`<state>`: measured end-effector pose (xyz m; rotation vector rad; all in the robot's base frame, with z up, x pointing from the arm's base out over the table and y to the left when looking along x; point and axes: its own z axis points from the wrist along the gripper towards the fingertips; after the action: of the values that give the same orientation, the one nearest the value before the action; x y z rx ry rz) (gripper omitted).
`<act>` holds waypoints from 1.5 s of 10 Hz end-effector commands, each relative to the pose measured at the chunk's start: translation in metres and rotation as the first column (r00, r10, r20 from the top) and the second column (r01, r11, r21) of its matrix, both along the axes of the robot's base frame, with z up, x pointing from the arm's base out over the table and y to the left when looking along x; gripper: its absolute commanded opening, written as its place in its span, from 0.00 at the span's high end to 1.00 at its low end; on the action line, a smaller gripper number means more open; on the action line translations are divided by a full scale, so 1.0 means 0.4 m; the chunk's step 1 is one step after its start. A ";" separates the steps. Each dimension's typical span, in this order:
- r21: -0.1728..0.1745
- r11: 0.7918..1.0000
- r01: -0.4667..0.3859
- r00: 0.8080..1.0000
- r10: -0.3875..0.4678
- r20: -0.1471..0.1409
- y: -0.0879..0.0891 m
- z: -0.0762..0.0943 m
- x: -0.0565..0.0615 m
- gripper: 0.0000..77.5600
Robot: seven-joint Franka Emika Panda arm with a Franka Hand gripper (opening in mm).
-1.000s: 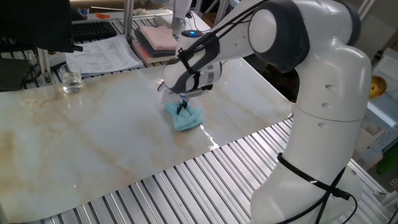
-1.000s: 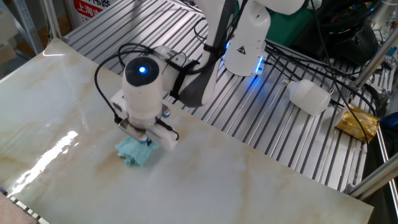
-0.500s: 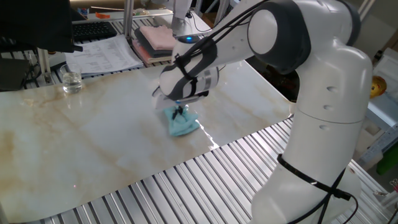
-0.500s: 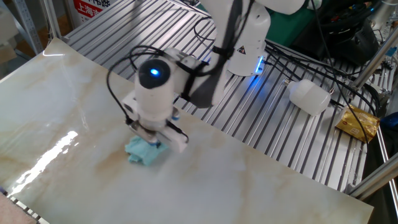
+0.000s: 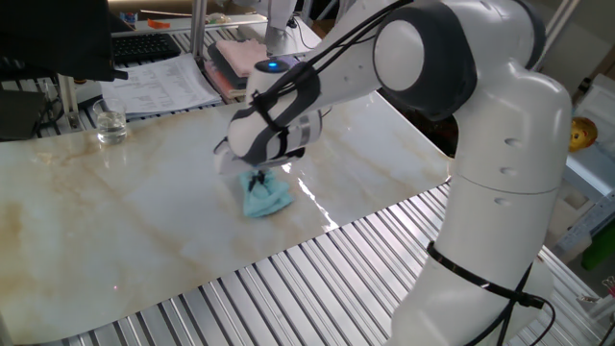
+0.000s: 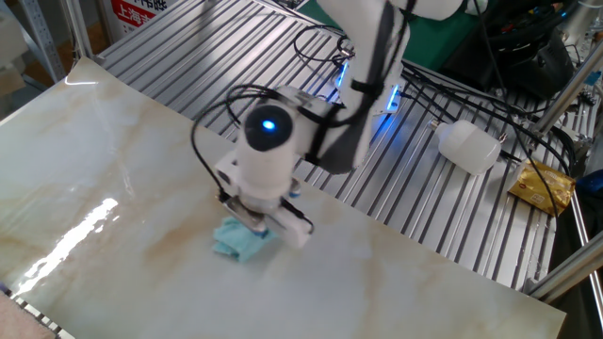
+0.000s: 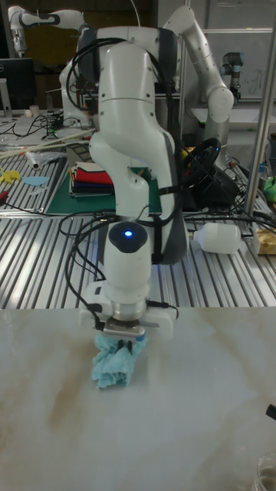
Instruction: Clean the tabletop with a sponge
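Observation:
The sponge (image 5: 263, 197) is a crumpled light-blue piece lying on the tabletop (image 5: 115, 211), a glossy cream marble-look sheet with faint brown streaks. My gripper (image 5: 257, 180) points straight down and is shut on the sponge's top, pressing it against the sheet. In the other fixed view the sponge (image 6: 243, 240) shows under the gripper (image 6: 252, 219), near the tabletop (image 6: 104, 169) edge by the slats. The tall fixed view has the sponge (image 7: 113, 364) below the gripper (image 7: 123, 341), on the tabletop (image 7: 199, 399). The fingertips are mostly buried in the sponge.
A small glass (image 5: 110, 126) stands at the tabletop's far left edge. Papers (image 5: 159, 85) and a pink cloth stack (image 5: 245, 58) lie behind it. Ribbed metal slats (image 5: 288, 288) border the sheet. A white bottle (image 6: 468, 147) lies on the slats.
The gripper has dragged the sponge across the tabletop, leftward in one fixed view and rightward along the slat-side edge in the other. It stays shut on the sponge.

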<state>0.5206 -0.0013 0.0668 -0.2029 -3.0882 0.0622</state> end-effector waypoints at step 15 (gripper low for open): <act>-0.011 1.000 0.015 0.999 -0.015 0.032 0.150 0.053 0.148 0.98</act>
<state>0.5582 0.0795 0.0831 -0.2531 -3.1088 0.0613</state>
